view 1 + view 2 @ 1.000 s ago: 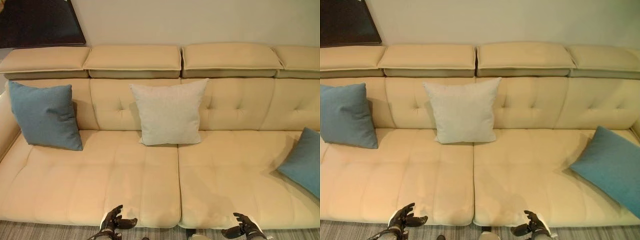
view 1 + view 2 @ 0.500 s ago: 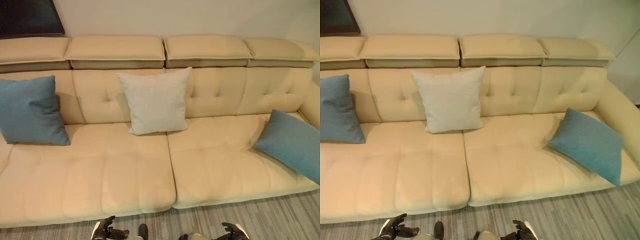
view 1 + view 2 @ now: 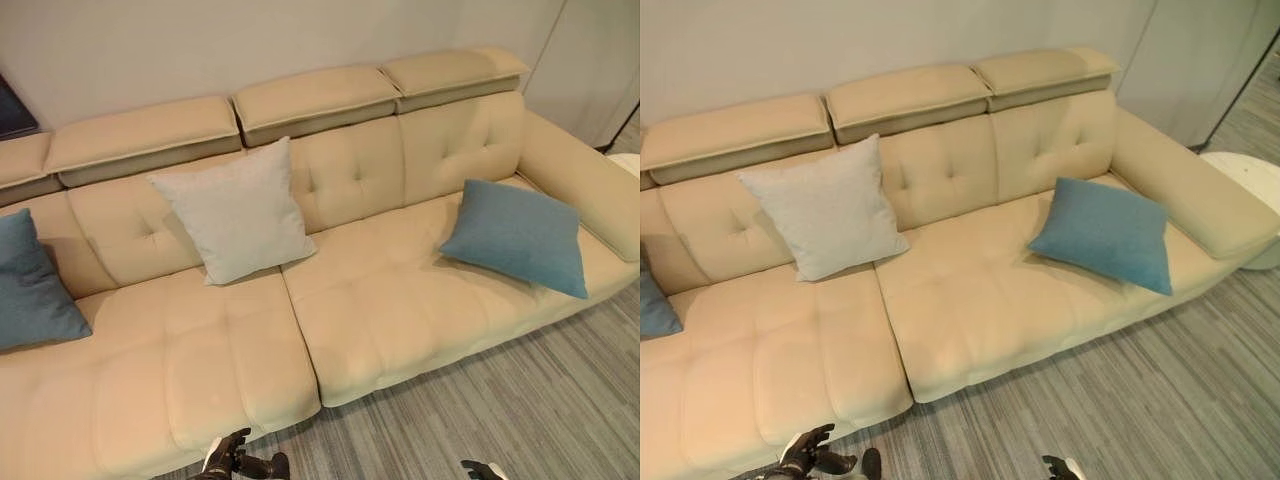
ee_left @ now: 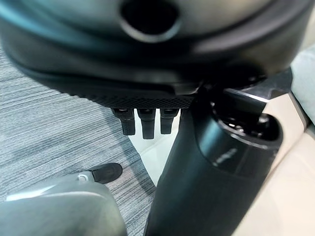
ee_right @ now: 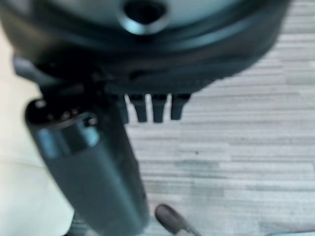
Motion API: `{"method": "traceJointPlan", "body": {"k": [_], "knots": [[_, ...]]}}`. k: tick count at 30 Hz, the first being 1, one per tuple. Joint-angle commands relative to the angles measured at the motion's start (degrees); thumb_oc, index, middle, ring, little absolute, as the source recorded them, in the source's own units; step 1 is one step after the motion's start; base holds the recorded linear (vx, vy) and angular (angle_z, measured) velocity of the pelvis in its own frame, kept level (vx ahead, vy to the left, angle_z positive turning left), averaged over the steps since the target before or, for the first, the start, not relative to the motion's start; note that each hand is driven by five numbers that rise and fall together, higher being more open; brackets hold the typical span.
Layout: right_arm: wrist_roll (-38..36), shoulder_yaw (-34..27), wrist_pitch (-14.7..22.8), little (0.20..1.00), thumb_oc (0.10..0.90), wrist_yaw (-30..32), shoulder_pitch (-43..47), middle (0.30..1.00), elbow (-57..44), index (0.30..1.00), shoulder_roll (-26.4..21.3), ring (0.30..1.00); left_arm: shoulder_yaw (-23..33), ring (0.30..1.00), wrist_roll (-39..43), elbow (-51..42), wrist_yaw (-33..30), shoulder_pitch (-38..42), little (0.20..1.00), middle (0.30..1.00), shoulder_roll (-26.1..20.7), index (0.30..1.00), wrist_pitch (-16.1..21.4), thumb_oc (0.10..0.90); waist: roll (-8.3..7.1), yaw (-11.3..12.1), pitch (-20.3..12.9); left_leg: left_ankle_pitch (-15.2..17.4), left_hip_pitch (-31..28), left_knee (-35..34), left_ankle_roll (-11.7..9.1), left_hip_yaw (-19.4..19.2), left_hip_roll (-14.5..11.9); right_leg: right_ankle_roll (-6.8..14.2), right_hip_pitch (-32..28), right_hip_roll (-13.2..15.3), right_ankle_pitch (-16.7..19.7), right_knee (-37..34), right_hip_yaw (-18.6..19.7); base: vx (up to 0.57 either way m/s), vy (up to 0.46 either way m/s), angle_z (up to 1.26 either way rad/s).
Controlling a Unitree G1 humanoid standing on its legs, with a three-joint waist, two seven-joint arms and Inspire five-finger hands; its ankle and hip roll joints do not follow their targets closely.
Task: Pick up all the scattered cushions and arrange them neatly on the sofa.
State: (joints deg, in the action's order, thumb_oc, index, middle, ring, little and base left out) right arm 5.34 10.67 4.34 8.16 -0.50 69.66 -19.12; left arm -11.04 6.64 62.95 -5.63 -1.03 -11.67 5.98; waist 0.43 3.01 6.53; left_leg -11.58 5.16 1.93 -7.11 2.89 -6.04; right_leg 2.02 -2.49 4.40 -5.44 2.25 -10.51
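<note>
A long beige sofa holds three cushions. A pale grey cushion stands upright against the backrest near the middle. A blue cushion lies tilted on the seat by the right armrest. Another blue cushion leans on the backrest at the far left. My left hand hangs low in front of the sofa's front edge, open and holding nothing. My right hand shows at the bottom edge over the floor; in the right wrist view its fingers hang relaxed and hold nothing.
Grey striped carpet runs in front of the sofa. A white round table stands past the right armrest. A plain wall rises behind the sofa.
The whole picture has swung to the right, so the camera has moved. The cushions lie as before. Both hands stay low and hold nothing.
</note>
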Motion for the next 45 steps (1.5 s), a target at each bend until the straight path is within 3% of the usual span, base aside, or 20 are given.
{"method": "traceJointPlan", "body": {"k": [1,8,11,12,14,15,18,21,24,31,33,37,38,39,40,43,44,45], "knots": [[-1.4,1.2,1.5,0.900,0.800,4.3,5.8,0.900,-0.5,0.900,1.1,0.900,-1.3,0.900,-0.7,0.6,-1.6,3.3,0.900,0.900,1.4,0.900,2.3,0.800,-2.99,2.3,3.4,15.6,1.3,4.0,3.6,10.5,8.3,4.2,0.2,1.1,2.1,-3.8,1.0,-0.01,0.047,-0.43],[0.1,1.2,0.9,0.900,0.800,4.8,4.9,0.900,-0.6,0.900,2.8,0.900,-2.6,0.900,-2.5,1.8,-2.2,3.1,0.900,0.900,2.7,0.900,1.7,0.800,-2.47,-0.1,2.9,16.1,-1.8,0.0,5.1,8.2,7.9,5.1,2.0,1.8,3.4,-3.4,4.4,0.00,0.121,-0.29],[0.8,2.2,0.7,0.900,0.800,4.8,4.8,0.900,-1.0,0.900,3.7,0.900,-2.0,0.900,-2.1,2.0,-2.7,2.1,0.900,0.900,2.5,0.900,1.9,0.800,-2.72,-0.6,2.9,16.7,-3.1,-0.7,6.1,5.0,7.8,5.6,3.2,2.3,4.6,-3.3,7.0,-0.04,0.167,-0.91],[1.1,2.6,0.2,0.900,0.800,5.0,4.8,0.900,-1.1,0.900,4.5,0.900,-1.2,0.900,-1.0,1.7,-3.4,1.8,0.900,0.900,1.8,0.900,2.1,0.800,-2.81,-1.3,3.1,17.5,-3.6,-0.3,7.5,2.0,7.8,6.3,5.3,2.7,5.3,-0.9,8.6,-0.07,0.176,-1.32],[1.1,2.6,0.0,0.900,0.800,5.0,5.2,0.900,-1.3,0.900,4.9,0.900,-1.1,0.900,-0.4,1.7,-3.7,2.0,0.900,0.900,1.5,0.900,2.2,0.800,-2.75,-1.4,3.5,17.7,-3.5,0.1,7.8,1.1,7.7,6.6,6.8,2.6,5.3,1.1,8.7,-0.09,0.110,-1.48],[1.2,2.5,-0.1,0.900,0.800,5.3,5.5,0.900,-1.4,0.900,5.0,0.900,-0.9,0.900,0.2,1.5,-4.2,2.3,0.900,0.900,1.3,0.900,2.3,0.800,-2.54,-1.2,4.1,17.8,-3.2,0.5,8.1,0.1,7.4,7.0,8.2,3.0,5.2,3.1,7.2,-0.14,0.070,-1.35],[1.1,2.4,0.1,0.900,0.800,6.0,6.5,0.900,-0.8,0.900,5.6,0.900,-0.3,0.900,0.8,0.9,-4.7,3.4,0.900,0.900,0.7,0.900,2.0,0.800,-1.45,0.2,4.1,17.4,-2.6,0.2,8.3,-3.1,6.1,5.7,8.0,6.1,3.0,7.1,-4.9,-0.11,0.034,-0.91],[1.1,2.1,0.0,0.900,0.800,6.6,6.7,0.900,0.1,0.900,5.4,0.900,0.6,0.900,1.5,0.2,-4.6,3.8,0.900,0.900,-0.1,0.900,2.1,0.800,-1.28,1.9,3.1,17.1,-3.4,-0.8,8.3,-7.6,5.3,5.3,5.1,7.4,1.3,8.8,-13.1,-0.04,-0.026,-0.87],[1.0,1.9,-0.4,0.900,0.800,7.0,6.5,0.900,0.6,0.900,5.2,0.900,0.4,0.900,1.3,-0.1,-4.7,3.9,0.900,0.900,0.0,0.900,2.1,0.800,-1.64,2.4,2.4,17.2,-3.8,-0.9,7.9,-8.7,5.3,5.2,4.3,7.1,1.2,6.5,-14.8,0.03,-0.099,-0.60],[-1.4,0.2,-0.3,0.900,0.800,7.7,5.4,0.900,0.8,0.900,4.2,0.900,-1.3,0.900,0.8,-0.2,-4.5,4.4,0.900,0.900,1.6,0.900,1.9,0.800,-1.39,2.1,2.6,18.3,-4.1,3.2,5.7,-8.6,3.2,3.9,1.9,3.3,0.8,0.4,-12.8,0.09,-0.180,-0.17],[-3.4,-1.1,0.4,0.900,0.800,8.4,4.3,0.900,1.0,0.900,3.4,0.900,-3.5,0.900,0.2,-1.4,-4.3,5.4,0.900,0.900,2.5,0.900,1.6,0.800,-1.85,2.3,4.8,16.4,1.2,16.6,4.0,-7.4,1.0,1.2,-0.6,1.5,-0.4,-1.5,-11.8,0.07,-0.269,-0.09],[-3.7,-1.6,0.1,0.900,0.800,8.7,3.9,0.900,0.9,0.900,2.6,0.900,-4.3,0.900,0.2,-2.0,-4.1,6.0,0.900,0.900,2.5,0.900,1.6,0.800,-1.85,2.7,6.0,14.8,4.9,22.0,3.8,-4.2,1.8,0.2,-1.6,0.7,-1.2,-1.7,-10.8,0.06,-0.099,-0.11],[-3.7,-1.6,0.0,0.900,0.800,8.8,3.8,0.900,1.0,0.900,2.3,0.900,-4.8,0.900,0.2,-2.2,-4.2,6.3,0.900,0.900,2.5,0.900,1.4,0.800,-1.92,3.1,6.3,15.6,6.4,22.0,4.1,-3.0,3.1,0.3,-1.7,0.6,-1.5,-1.9,-10.2,0.15,-0.067,-0.20],[-4.1,-1.6,0.0,0.900,0.800,9.2,3.6,0.900,1.4,0.900,2.1,0.900,-5.4,0.900,0.3,-2.7,-4.2,6.4,0.900,0.900,2.8,0.900,1.2,0.800,-2.14,3.8,6.3,17.5,7.8,18.4,4.4,-1.0,6.1,0.8,-2.3,0.2,-2.0,-2.8,-9.3,0.13,-0.038,-0.22],[-4.1,-1.7,0.0,0.900,0.800,9.2,3.6,0.900,1.4,0.900,2.1,0.900,-5.4,0.900,0.3,-2.7,-4.2,6.4,0.900,0.900,2.7,0.900,1.2,0.800,-2.24,3.7,6.2,17.2,7.9,18.1,4.4,-1.0,6.3,0.8,-2.1,0.3,-1.9,-2.8,-9.4,0.18,-0.034,-0.23],[-4.0,-1.8,-0.1,0.900,0.800,9.6,3.1,0.900,1.6,0.900,2.0,0.900,-5.7,0.900,-0.3,-2.3,-4.1,6.6,0.900,0.900,3.1,0.900,0.7,0.800,-1.53,4.7,5.4,13.1,9.3,8.3,4.4,0.6,8.9,1.5,-3.6,-1.8,-2.6,-4.2,-8.3,0.18,0.000,-0.08],[-4.0,-1.8,-0.1,0.900,0.800,9.6,3.0,0.900,1.6,0.900,2.0,0.900,-5.7,0.900,-0.3,-2.3,-4.1,6.6,0.900,0.900,3.2,0.900,0.7,0.800,-1.62,4.8,5.4,13.0,9.0,7.9,4.4,0.6,9.0,1.5,-3.7,-1.7,-2.7,-4.2,-8.2,0.20,-0.003,-0.20],[-3.6,-1.4,-0.2,0.900,0.800,9.7,3.1,0.900,1.6,0.900,2.0,0.900,-5.6,0.900,-0.2,-2.1,-4.1,6.8,0.900,0.900,3.1,0.900,0.9,0.800,-1.56,5.7,5.3,11.1,10.6,5.9,4.2,3.0,10.5,1.7,-4.2,-2.7,-3.3,-3.7,-6.4,0.18,0.002,-0.34]]}}
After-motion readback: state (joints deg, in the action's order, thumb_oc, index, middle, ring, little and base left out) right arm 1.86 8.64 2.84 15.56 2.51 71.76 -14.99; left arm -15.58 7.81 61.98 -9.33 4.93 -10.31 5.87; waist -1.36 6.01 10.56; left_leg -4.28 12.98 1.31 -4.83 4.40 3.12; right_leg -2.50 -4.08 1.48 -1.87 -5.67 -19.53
